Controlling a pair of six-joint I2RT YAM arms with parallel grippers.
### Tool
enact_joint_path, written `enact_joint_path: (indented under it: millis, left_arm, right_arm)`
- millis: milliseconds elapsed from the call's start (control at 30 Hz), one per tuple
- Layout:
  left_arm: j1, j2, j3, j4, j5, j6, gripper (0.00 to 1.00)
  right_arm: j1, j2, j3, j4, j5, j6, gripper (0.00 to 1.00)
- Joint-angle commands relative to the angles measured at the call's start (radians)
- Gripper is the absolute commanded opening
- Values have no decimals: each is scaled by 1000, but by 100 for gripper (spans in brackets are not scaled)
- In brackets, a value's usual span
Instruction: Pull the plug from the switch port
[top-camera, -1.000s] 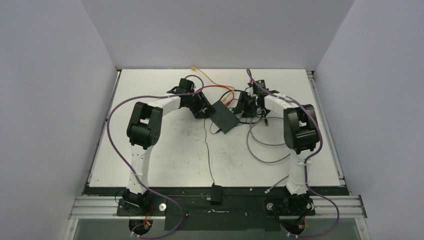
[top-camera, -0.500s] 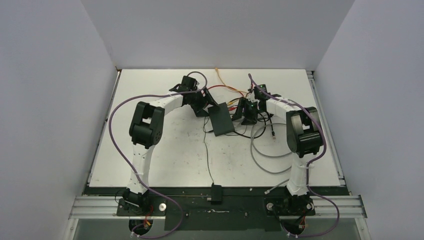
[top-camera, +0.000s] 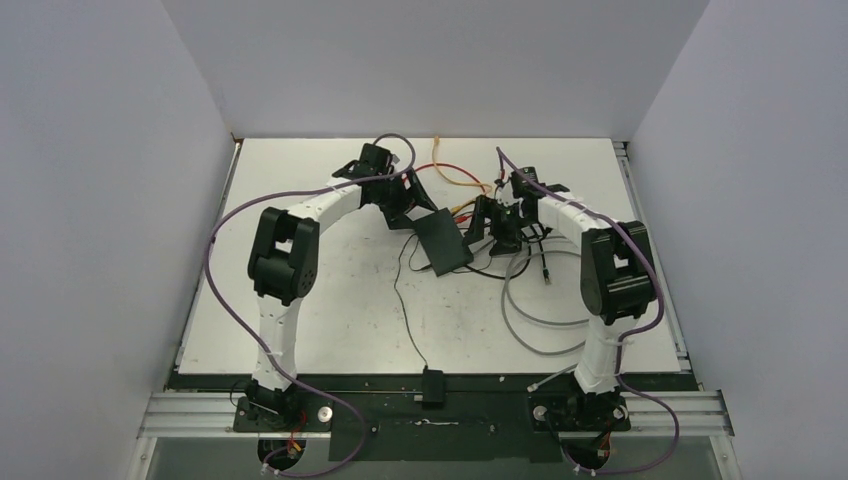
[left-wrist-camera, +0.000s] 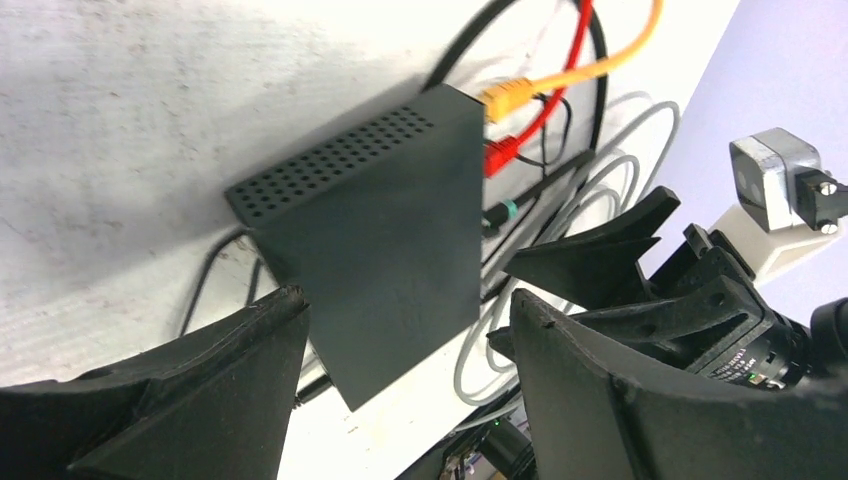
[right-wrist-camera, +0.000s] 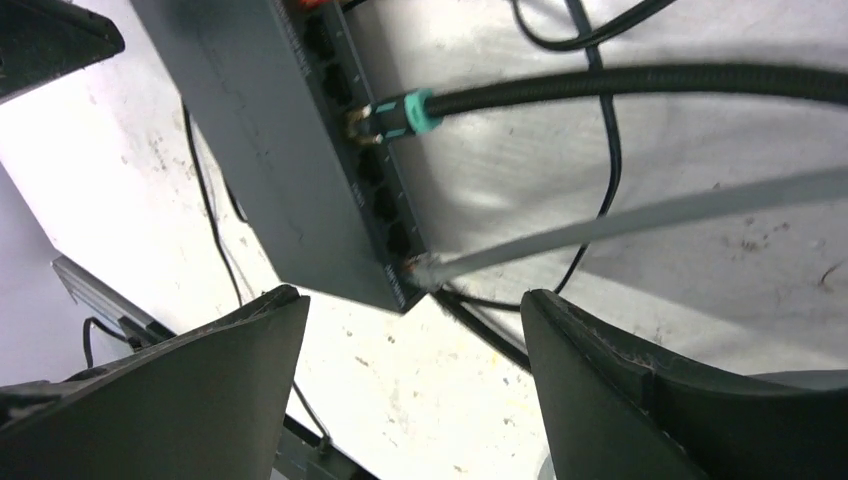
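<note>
The flat black switch (top-camera: 443, 243) lies mid-table between my two grippers. Its perforated side and top show in the left wrist view (left-wrist-camera: 380, 230). Its port row shows in the right wrist view (right-wrist-camera: 300, 150). An orange plug (left-wrist-camera: 500, 95), a red plug (left-wrist-camera: 500, 155), a black plug with a teal ring (right-wrist-camera: 400, 113) and a grey cable's plug (right-wrist-camera: 425, 268) sit in its ports. My left gripper (left-wrist-camera: 405, 310) is open and empty, over the switch's left end (top-camera: 415, 205). My right gripper (right-wrist-camera: 410, 297) is open and empty, beside the port edge (top-camera: 487, 225).
Grey cable loops (top-camera: 535, 300) lie right of the switch. Orange and red cables (top-camera: 450, 175) run toward the back. A small black block (top-camera: 433, 387) with a thin black wire sits at the near edge. White walls enclose the table.
The switch has turned and slid slightly toward the near side. My left gripper has risen slightly. The orange cable and the grey loops have moved too.
</note>
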Motion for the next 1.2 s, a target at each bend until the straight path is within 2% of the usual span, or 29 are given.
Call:
enact_joint_path:
  millis: [0, 267, 433, 700, 1167]
  left_arm:
    - [-3, -86, -7, 17, 31, 23, 71]
    - [1, -108, -29, -38, -7, 46, 70]
    - [1, -137, -97, 4, 9, 24, 67]
    - [1, -162, -210, 96, 36, -24, 65]
    - [-2, -135, -295, 273, 86, -130, 58]
  right_arm:
    - [-1, -112, -17, -50, -45, -39, 81]
    - [2, -150, 36, -112, -61, -63, 81]
    - [1, -180, 39, -60, -97, -83, 84]
    - [4, -69, 121, 6, -166, -70, 84]
    - [55, 49, 91, 101, -158, -52, 71]
